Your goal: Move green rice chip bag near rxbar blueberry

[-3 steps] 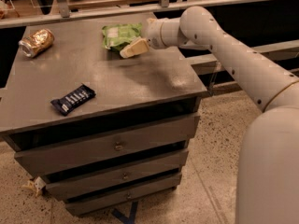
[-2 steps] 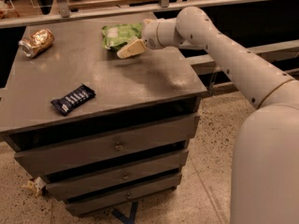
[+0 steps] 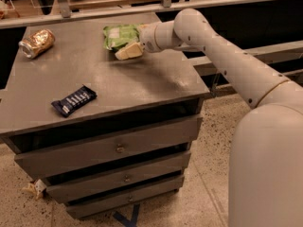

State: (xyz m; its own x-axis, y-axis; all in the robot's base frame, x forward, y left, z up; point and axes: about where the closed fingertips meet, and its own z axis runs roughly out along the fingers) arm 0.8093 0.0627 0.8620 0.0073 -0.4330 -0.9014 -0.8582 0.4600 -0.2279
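Note:
The green rice chip bag (image 3: 119,35) lies on the grey cabinet top (image 3: 104,84) at its far edge, right of centre. My gripper (image 3: 130,45) reaches in from the right and sits at the bag's right front edge, touching or almost touching it, low over the surface. The rxbar blueberry (image 3: 73,100), a dark navy bar with white lettering, lies flat near the front left of the top, well apart from the bag and the gripper.
A crushed gold-brown can (image 3: 37,42) lies at the far left corner of the top. The cabinet has drawers (image 3: 118,148) below. A railing and shelf (image 3: 113,8) run behind the cabinet. My arm (image 3: 222,56) spans the right side.
The arm has shifted slightly and the gripper stays at the green bag's right edge. The bag, bar and can lie where they were.

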